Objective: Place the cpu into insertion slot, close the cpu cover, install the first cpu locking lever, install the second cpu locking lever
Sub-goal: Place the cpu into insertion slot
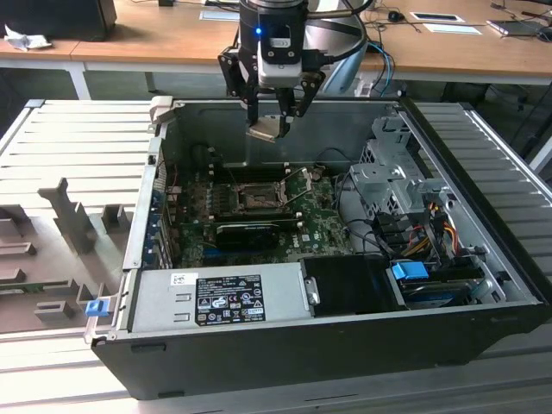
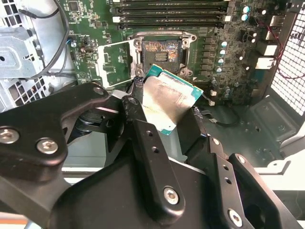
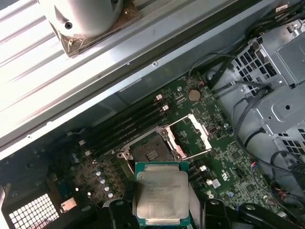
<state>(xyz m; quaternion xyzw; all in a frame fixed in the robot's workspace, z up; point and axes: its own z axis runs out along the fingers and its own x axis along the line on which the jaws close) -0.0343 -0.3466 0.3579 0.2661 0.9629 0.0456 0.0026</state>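
Matte-black gripper (image 1: pixel 271 119) of jointed link bars (image 2: pixel 147 143), pinned with round silver screws (image 2: pixel 171 194), sits beneath a black-and-silver wrist housing (image 1: pixel 278 39) showing a small blue light (image 1: pixel 256 32); the arm's casing (image 3: pixel 81 14) is smooth, rounded, pale grey.

Open dark computer case (image 1: pixel 328 349) on a ribbed grey metal surface (image 1: pixel 78 147), wooden desks (image 1: pixel 155 34) behind. Silver power supply (image 1: pixel 216 297) with a black label along the near wall, black box (image 1: pixel 349 285) just beside it. 2 blue plastic tabs: 1 at the case's outer corner (image 1: pixel 96 305), 1 by the black box (image 1: pixel 410 271). Grey drive cage (image 1: pixel 392 177) on the exterior view's right, coloured cables (image 1: pixel 431 228) below it. Green motherboard (image 2: pixel 90 28) with long black memory slots (image 2: pixel 171 14), long black card (image 1: pixel 250 233), coin battery (image 3: pixel 193 95). Perforated mesh panel (image 2: pixel 288 71) at the case wall.
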